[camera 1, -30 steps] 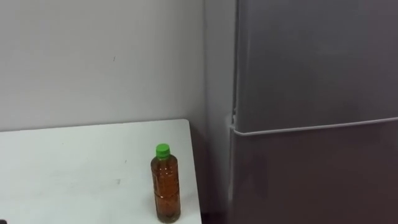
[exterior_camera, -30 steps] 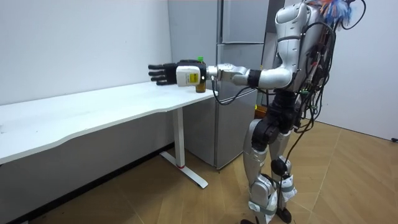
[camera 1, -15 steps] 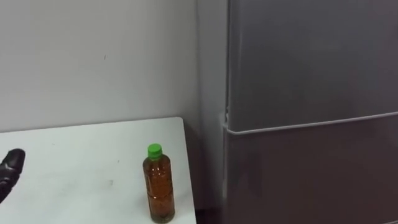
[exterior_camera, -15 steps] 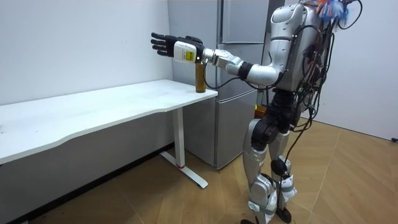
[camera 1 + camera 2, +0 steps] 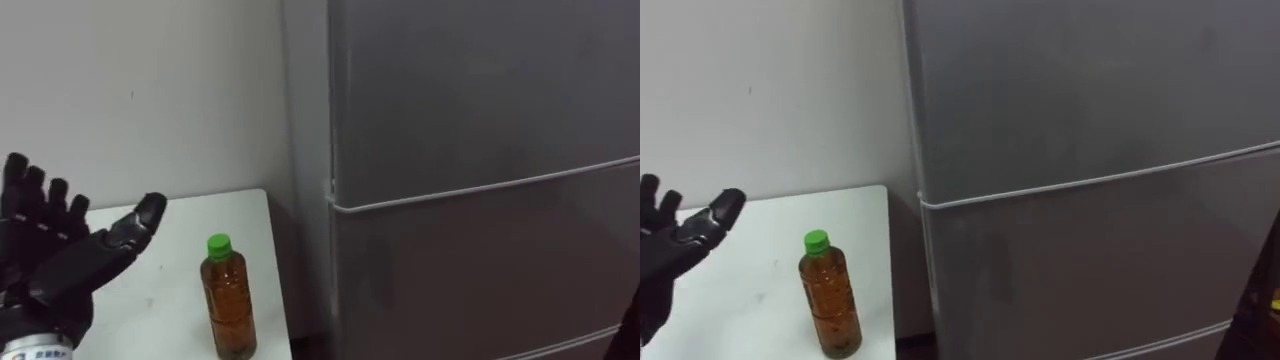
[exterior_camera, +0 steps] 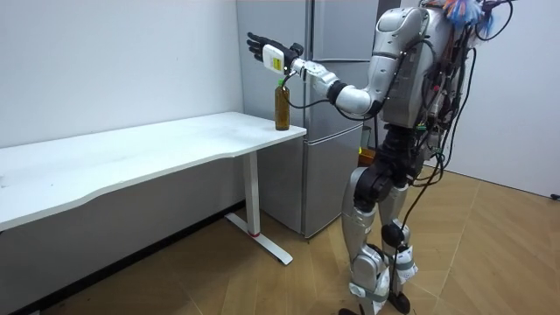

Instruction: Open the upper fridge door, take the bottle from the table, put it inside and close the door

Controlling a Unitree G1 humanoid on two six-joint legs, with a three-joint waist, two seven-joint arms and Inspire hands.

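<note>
We see the left robot hand (image 5: 50,265) raised and spread wide, holding nothing, to the left of the green-capped bottle (image 5: 228,300), which stands upright at the desk (image 5: 215,212) corner beside the closed fridge (image 5: 480,120); we judge a sideways reach could tip the tall bottle off that near edge.

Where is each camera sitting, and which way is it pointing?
Left eye view: on the head, facing the fridge and the table corner with the bottle; the open left hand shows at left.
Right eye view: same head, just beside it, same scene; left hand at the left edge.
Room view: off in the room, seeing the whole robot standing before table and fridge.
Shared: bottle, fridge and left hand show in all three.
</note>
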